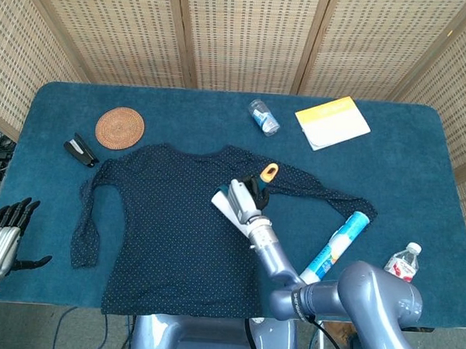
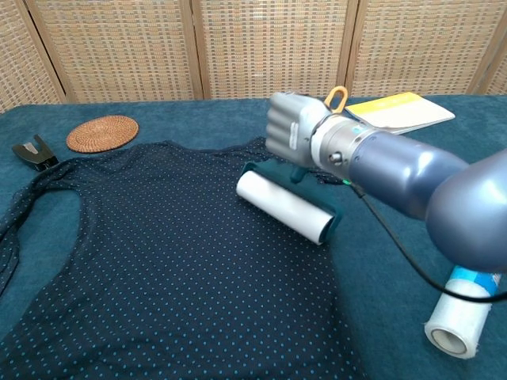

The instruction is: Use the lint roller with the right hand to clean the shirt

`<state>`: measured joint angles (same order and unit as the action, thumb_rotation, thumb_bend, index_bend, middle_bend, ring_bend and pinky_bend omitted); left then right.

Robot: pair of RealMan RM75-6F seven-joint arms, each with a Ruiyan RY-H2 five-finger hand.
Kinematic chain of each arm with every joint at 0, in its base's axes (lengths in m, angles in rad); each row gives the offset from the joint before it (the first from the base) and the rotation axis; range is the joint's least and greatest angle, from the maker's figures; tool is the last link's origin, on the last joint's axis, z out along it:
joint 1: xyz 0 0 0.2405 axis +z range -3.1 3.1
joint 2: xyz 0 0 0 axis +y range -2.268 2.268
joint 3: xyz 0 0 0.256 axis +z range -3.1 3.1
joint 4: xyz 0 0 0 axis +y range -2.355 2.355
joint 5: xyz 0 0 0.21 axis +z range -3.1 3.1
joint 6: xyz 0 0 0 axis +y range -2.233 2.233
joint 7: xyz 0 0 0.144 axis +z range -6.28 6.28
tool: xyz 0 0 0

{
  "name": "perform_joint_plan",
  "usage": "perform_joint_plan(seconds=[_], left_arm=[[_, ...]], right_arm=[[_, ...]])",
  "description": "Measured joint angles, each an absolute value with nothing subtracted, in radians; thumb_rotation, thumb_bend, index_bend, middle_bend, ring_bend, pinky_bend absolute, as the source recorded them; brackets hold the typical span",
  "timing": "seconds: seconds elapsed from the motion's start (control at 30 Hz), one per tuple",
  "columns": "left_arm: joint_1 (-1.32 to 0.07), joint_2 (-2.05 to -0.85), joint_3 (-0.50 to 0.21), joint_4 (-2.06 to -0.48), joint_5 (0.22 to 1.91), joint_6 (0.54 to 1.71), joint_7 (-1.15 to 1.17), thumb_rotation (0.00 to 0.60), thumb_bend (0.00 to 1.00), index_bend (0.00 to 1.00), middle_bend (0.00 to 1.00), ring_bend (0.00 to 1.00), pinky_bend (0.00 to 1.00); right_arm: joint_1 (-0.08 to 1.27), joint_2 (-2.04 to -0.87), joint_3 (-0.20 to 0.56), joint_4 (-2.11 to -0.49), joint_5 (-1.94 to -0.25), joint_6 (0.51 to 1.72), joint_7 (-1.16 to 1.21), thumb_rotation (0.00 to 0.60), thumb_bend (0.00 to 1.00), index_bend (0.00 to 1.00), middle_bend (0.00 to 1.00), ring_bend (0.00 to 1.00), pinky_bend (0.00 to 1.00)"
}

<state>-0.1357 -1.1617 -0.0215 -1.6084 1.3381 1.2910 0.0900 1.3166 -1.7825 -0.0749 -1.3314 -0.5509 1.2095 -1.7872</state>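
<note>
We are gripping the lint roller point(image 2: 287, 206) in our right hand point(image 2: 295, 138), fingers wrapped around its dark green handle, whose orange loop is sticking up behind the hand. The white roll is lying on the shirt point(image 1: 175, 226), on the upper chest part just below the collar and toward the sleeve that is stretching to the table's right edge. The shirt, dark blue with small dots, is lying flat across the middle of the table point(image 1: 421, 169), its hem reaching the near edge.

Our left hand point(image 1: 3, 237) is hovering over the table's front left corner, holding nothing, with its fingers apart.

Toward the far left corner we are seeing a round woven coaster point(image 1: 120, 127) and a black clip point(image 1: 81, 149). A small jar point(image 1: 264, 117) and a yellow notebook point(image 1: 332, 122) are lying near the far edge. A white and blue tube point(image 1: 331, 248) and a water bottle point(image 1: 401, 261) are sitting near the front right corner.
</note>
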Motion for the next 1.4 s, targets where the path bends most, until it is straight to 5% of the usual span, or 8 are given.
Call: perform_joint_plan(seconds=[0.4,1.4], left_arm=[[-0.139,-1.169,-0.022,-1.609,1.329,1.286,0.105,0.6,0.0,0.0,0.0,0.0,0.0],[-0.138,-1.168,-0.018,-1.606,1.337,1.292,0.099,0.6,0.0,0.0,0.0,0.0,0.0]], right_arm=[[1.288,-1.777,-0.069,-1.293,-0.594,1.167,-1.772,0.6,0.71,0.72,1.0,1.0,1.0],[1.291,-1.878,-0.099,-1.544,-0.733,1.238,-1.919,0.6,0.71,0.72,1.0,1.0,1.0]])
